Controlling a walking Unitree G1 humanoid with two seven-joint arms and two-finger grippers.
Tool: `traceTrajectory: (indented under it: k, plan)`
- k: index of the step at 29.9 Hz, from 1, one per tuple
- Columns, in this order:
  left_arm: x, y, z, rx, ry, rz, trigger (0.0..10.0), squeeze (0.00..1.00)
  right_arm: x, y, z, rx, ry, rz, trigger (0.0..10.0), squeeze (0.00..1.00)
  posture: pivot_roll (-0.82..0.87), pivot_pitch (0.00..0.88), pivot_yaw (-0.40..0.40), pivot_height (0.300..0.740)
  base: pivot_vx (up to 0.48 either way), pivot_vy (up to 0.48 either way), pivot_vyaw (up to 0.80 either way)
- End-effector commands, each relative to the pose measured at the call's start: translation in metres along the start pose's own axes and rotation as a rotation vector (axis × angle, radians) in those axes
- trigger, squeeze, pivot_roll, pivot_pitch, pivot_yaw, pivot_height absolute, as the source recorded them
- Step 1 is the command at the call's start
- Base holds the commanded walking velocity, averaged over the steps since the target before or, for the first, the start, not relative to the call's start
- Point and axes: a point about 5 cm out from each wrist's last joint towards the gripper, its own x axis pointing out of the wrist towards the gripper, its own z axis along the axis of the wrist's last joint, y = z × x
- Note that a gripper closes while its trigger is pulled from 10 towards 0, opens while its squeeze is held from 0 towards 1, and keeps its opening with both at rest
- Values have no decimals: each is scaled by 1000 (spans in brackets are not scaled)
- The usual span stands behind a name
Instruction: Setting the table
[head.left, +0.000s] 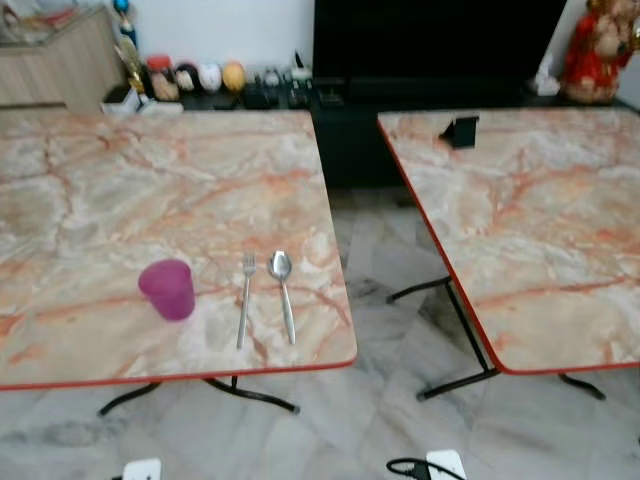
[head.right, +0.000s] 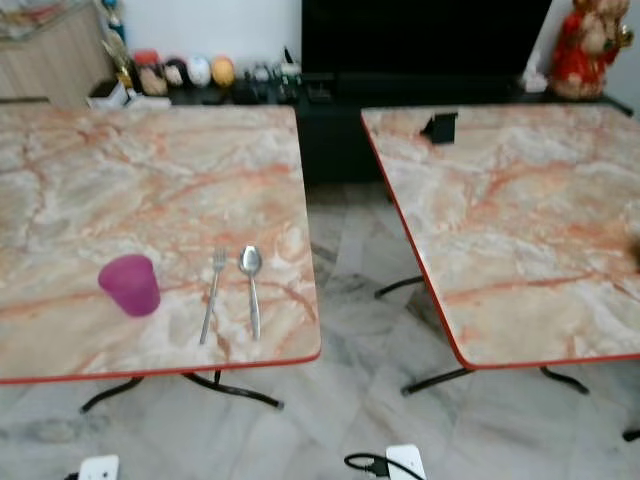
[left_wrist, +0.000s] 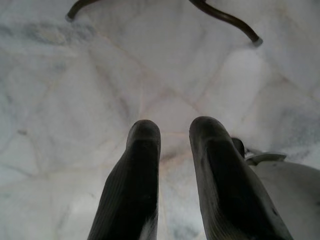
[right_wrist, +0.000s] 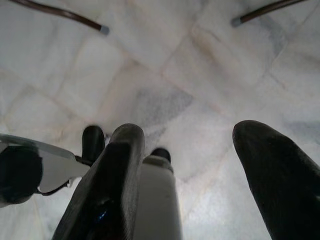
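Observation:
A purple cup (head.left: 168, 289) stands near the front edge of the left marble-patterned table (head.left: 120, 180). To its right a fork (head.left: 244, 298) and a spoon (head.left: 283, 290) lie side by side, handles toward me. Both arms hang low over the pale tiled floor. My left gripper (left_wrist: 176, 131) has a narrow gap between its fingers and holds nothing. My right gripper (right_wrist: 192, 137) stands wide open, also holding nothing.
A second marble table (head.left: 540, 220) stands to the right with a small black object (head.left: 460, 131) at its far corner. A floor gap (head.left: 390, 300) separates the tables. Behind are a dark cabinet (head.left: 430, 50), jars (head.left: 200, 78) and a red figurine (head.left: 592, 50).

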Motion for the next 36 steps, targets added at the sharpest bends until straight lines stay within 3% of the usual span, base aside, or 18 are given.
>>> traceTrajectory:
  k: [1, 8, 22, 27, 36]
  plan:
    - [-1, -1, -3, 15, 12, -6, 10000, 0, -1, -7, -3, -7, 5, -17, 10000, 0, 28, 0, 14, 740, 0, 0, 0]
    - [0, -2, -2, 21, 12, -11, 10000, 0, -1, -6, -2, -14, -2, -14, 10000, 0, 28, 0, 15, 740, 186, 0, 452]
    - [0, -5, 0, 13, 5, -28, 10000, 0, -1, -6, -1, -16, -4, -15, 10000, 0, 31, 0, 15, 740, 0, 0, 0]
    - [1, -5, 0, 13, 4, -28, 10000, 0, -1, -6, -1, -14, -7, -13, 10000, 0, 31, 0, 16, 740, 0, 0, 728]
    - [1, -7, 1, 19, 1, -34, 10000, 0, -1, -6, 0, 4, -14, -18, 10000, 0, 27, 0, 17, 740, 0, 0, 0]
